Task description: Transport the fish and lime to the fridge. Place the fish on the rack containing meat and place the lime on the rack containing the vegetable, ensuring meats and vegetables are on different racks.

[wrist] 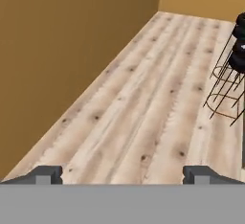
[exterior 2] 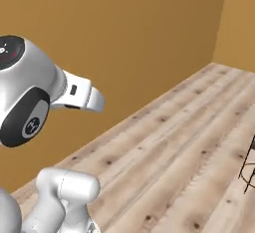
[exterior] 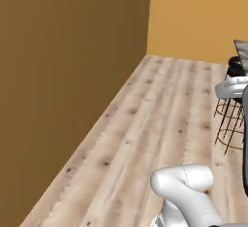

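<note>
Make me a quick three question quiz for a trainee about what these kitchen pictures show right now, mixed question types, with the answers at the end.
1. True or false: the tool in the hand view is clamped on a green lime.
2. Multiple choice: what covers the ground ahead? A) grey tiles B) pale knotted wooden plank floor C) red carpet
3. Fill in: the black-seated wire-legged bar stools stand at the ___ edge of the hand view.

Key
1. False: its fingertips stand wide apart with nothing between them.
2. B, running beside the plain brown wall.
3. Right.
</note>
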You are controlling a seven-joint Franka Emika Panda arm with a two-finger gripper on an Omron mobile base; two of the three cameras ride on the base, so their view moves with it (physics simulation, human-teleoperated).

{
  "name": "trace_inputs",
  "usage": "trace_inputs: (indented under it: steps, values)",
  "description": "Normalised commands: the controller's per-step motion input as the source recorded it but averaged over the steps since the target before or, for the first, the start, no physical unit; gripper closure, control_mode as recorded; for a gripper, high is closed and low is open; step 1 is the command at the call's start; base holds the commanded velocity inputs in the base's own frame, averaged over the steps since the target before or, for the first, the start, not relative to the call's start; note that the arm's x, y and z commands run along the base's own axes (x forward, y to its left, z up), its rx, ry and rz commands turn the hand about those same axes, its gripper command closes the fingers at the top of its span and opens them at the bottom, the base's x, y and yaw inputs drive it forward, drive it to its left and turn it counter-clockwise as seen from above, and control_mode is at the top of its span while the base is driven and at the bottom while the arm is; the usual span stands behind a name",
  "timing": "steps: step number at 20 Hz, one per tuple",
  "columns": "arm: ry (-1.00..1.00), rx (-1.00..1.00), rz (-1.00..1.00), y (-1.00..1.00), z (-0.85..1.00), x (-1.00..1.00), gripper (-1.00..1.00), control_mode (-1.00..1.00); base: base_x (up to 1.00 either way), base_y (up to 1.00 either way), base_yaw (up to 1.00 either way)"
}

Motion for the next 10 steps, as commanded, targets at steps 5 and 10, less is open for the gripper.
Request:
trace_inputs:
  steps: [5,10]
  values:
    - [0.00,0.00,0.00,0.00,0.00,0.00,-1.00,1.00,0.55,0.49,-0.88]
    - [0.00,0.00,0.00,0.00,0.00,0.00,-1.00,1.00,0.89,0.88,-0.59]
